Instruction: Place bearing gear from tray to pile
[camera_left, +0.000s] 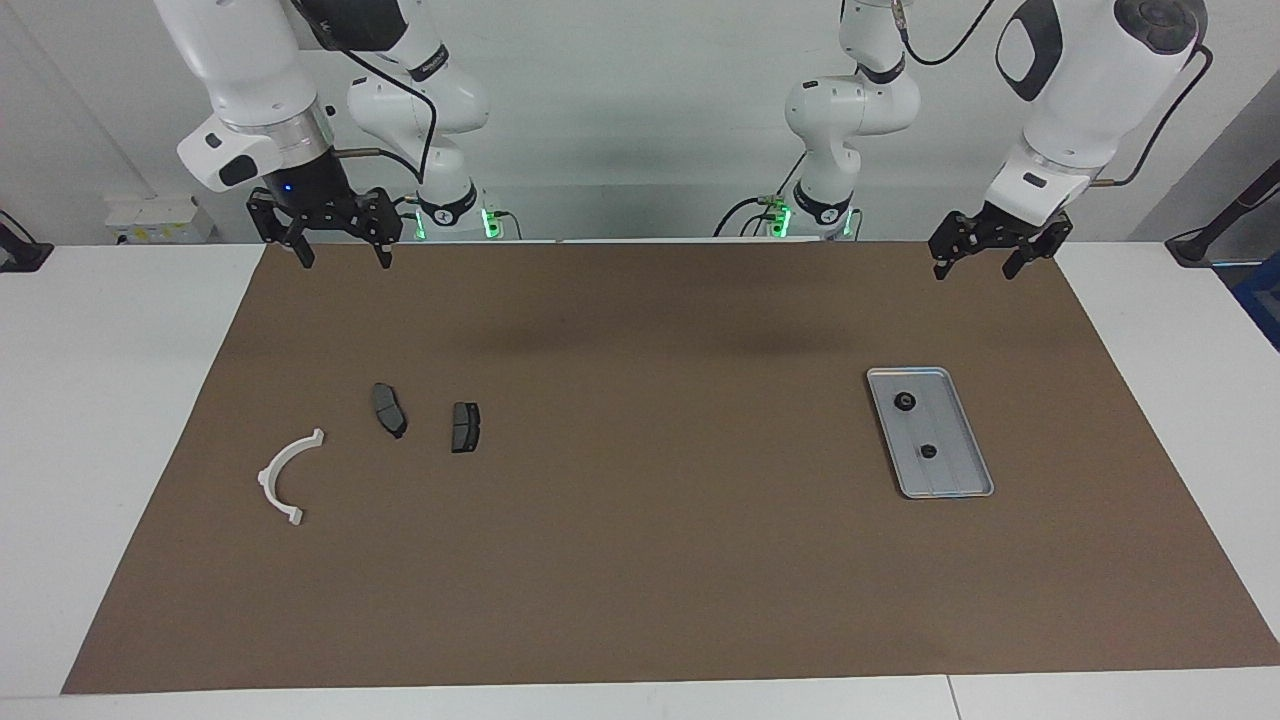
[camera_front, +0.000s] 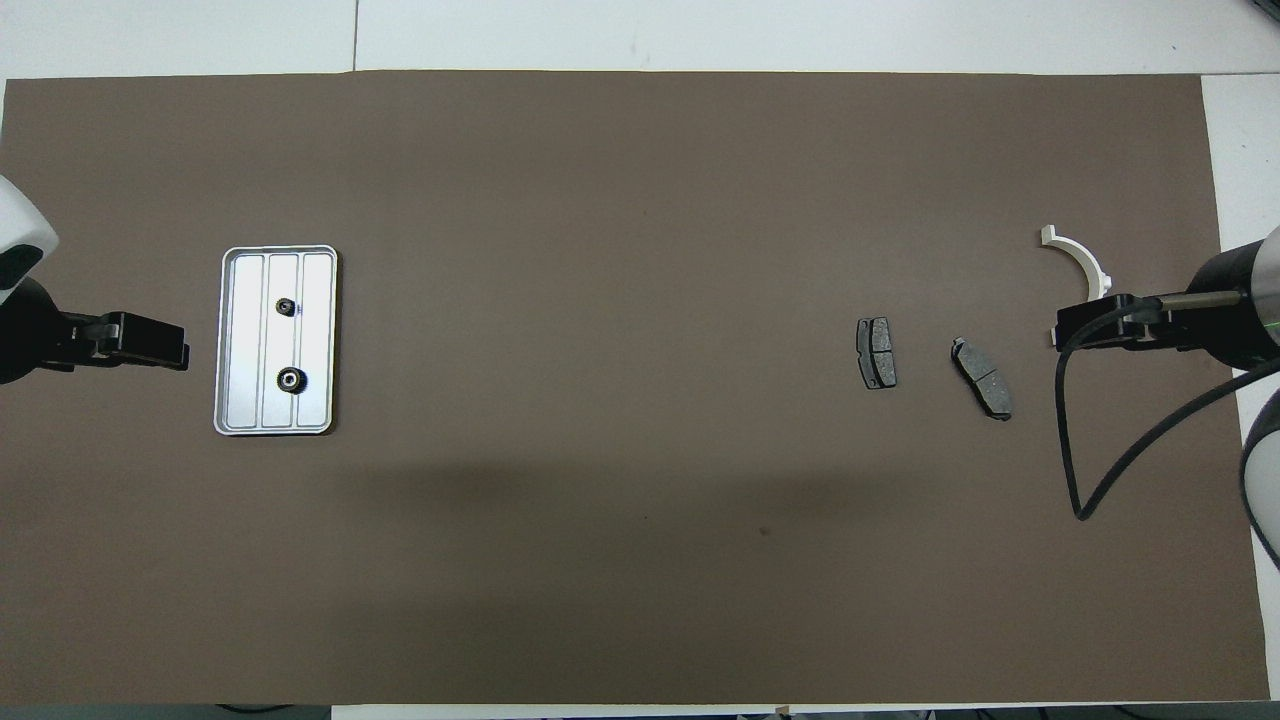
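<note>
Two bearing gears (camera_left: 903, 402) lie in the tray (camera_left: 965, 478). Pile (camera_left: 390, 410) well apart from tray, toward right arm's end. Left claw (camera_left: 974, 265) and right claw (camera_left: 340, 257) both raised, fingers apart, empty.

Bright, even light; soft shadows on mat (camera_left: 640, 560); perhaps overhead source.

Brown mat (camera_left: 650, 560) — on white table (camera_left: 110, 400)

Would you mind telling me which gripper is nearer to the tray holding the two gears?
Left. The left gripper hangs open over the mat's edge at the tray's end; the right gripper waits open at the other end.
</note>
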